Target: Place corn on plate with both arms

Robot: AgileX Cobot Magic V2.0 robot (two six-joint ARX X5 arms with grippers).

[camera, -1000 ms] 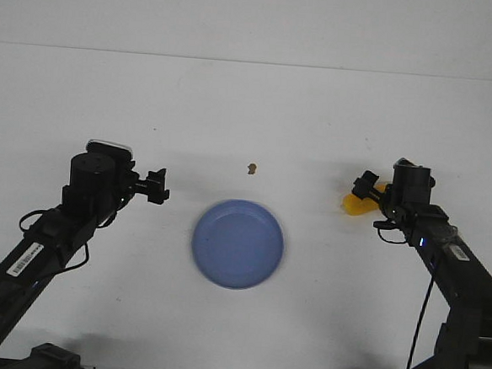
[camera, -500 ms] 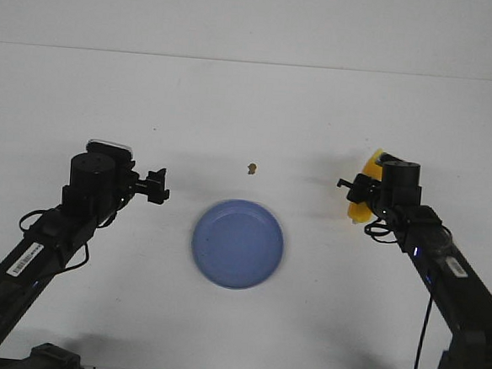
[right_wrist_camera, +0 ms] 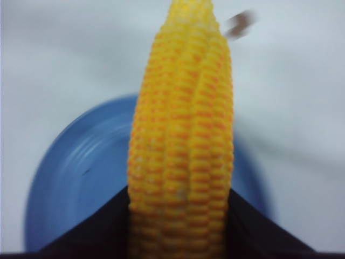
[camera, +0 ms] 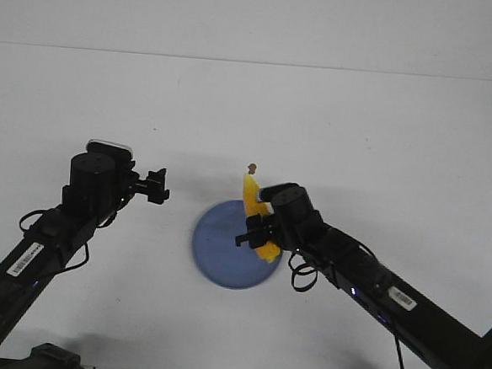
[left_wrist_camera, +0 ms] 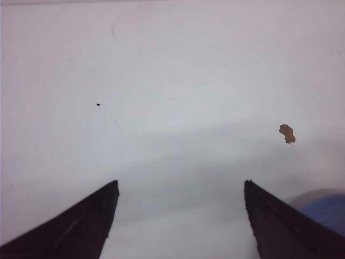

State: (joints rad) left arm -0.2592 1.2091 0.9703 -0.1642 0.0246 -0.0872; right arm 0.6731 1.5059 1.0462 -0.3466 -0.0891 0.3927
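My right gripper (camera: 259, 234) is shut on the yellow corn (camera: 253, 204) and holds it over the right part of the blue plate (camera: 220, 250), its pointed tip toward the far side. In the right wrist view the corn (right_wrist_camera: 182, 135) fills the middle between my black fingers (right_wrist_camera: 97, 229), with the plate (right_wrist_camera: 75, 178) beneath it. My left gripper (camera: 156, 187) is open and empty, left of the plate and above the table; in its wrist view the gripper (left_wrist_camera: 180, 186) is wide apart over bare table, and a bit of the plate's rim (left_wrist_camera: 329, 208) shows.
A tiny brown speck (camera: 251, 168) lies on the white table just beyond the plate; it also shows in the left wrist view (left_wrist_camera: 287, 133). The table's far edge meets a white wall (camera: 257, 21).
My right arm has swung left from the table's right side, carrying the corn to above the plate. The left arm has not moved.
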